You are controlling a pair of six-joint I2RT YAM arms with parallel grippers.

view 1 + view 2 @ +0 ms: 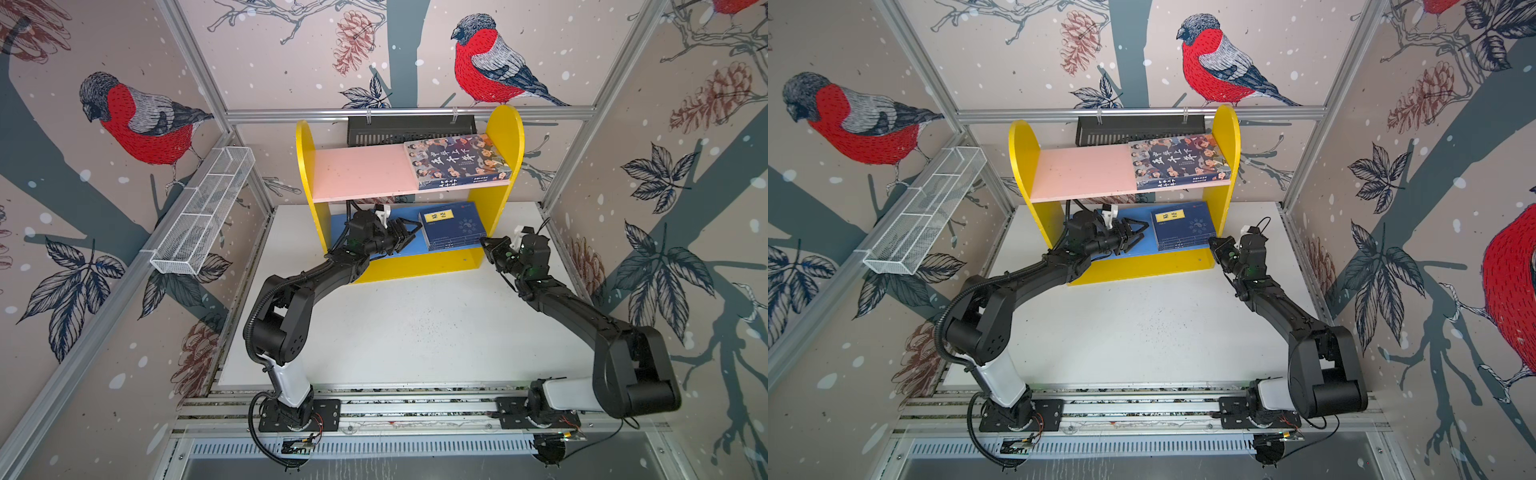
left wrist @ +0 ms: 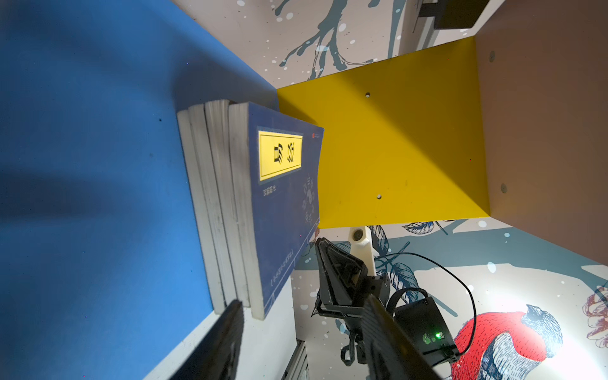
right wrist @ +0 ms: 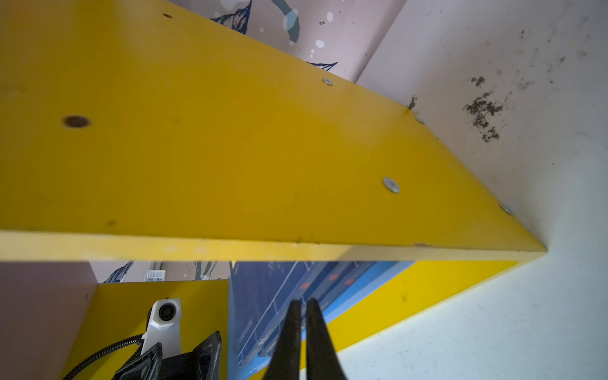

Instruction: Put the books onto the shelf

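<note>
Shelving: navy books point(image 1: 451, 230) are being borne, stacked flat, by the blue lower board point(image 1: 409, 251); colourful book point(image 1: 457, 162) is being borne by the pink upper board point(image 1: 357, 172)
Left gripper point(image 1: 412, 232): fingers are being held wide apart, empty, just beside the navy books
Right gripper point(image 3: 304, 301): fingers are being held barely parted, empty

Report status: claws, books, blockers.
Left claw open, empty, inside lower tier beside navy stack. Right claw barely parted, empty, outside shelf. Big book flat on top tier; all five shelved. Nothing blocking.

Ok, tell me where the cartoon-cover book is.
In both top views the cartoon-cover book lies flat on the pink upper board, at its right end beside the yellow side panel.
</note>
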